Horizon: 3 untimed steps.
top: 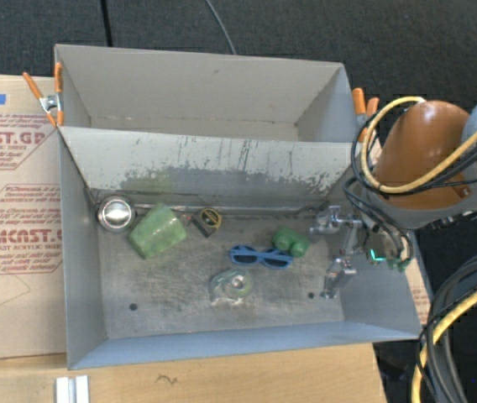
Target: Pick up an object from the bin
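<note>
A clear plastic piece (234, 285) lies nearest the camera in the grey bin (222, 336), just in front of the blue sunglasses (259, 256). Right of the sunglasses, the gripper (335, 248) hangs low over bare floor, released, its metal fingers (337, 275) apart with nothing between them. The arm's orange cover bulges over the rim. A small green lump (290, 243) touches the sunglasses' right end, between them and the gripper. Farther left lie a pale green block (156, 231), a brass ring (209, 220) and a silver can (115, 215).
</note>
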Motion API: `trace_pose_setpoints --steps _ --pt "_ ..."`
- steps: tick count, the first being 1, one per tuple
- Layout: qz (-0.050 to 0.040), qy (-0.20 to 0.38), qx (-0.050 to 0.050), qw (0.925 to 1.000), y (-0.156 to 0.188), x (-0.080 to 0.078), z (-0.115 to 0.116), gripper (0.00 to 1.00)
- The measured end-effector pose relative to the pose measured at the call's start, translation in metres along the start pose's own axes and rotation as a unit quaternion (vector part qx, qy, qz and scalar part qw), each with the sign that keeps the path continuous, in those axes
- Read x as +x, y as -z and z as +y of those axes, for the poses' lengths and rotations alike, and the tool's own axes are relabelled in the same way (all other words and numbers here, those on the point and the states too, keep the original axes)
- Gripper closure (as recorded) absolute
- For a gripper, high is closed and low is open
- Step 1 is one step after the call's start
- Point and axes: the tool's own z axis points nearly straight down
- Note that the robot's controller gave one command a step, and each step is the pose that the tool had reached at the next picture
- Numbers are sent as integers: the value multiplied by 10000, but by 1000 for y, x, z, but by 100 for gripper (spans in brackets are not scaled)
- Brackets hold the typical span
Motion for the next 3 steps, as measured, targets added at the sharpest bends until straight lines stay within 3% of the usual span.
trace_pose_setpoints --steps 1,3 --pt "-97 339 6 9994 -94 -72 20 0" --pt "-46 786 5 9969 -81 -73 41 0"
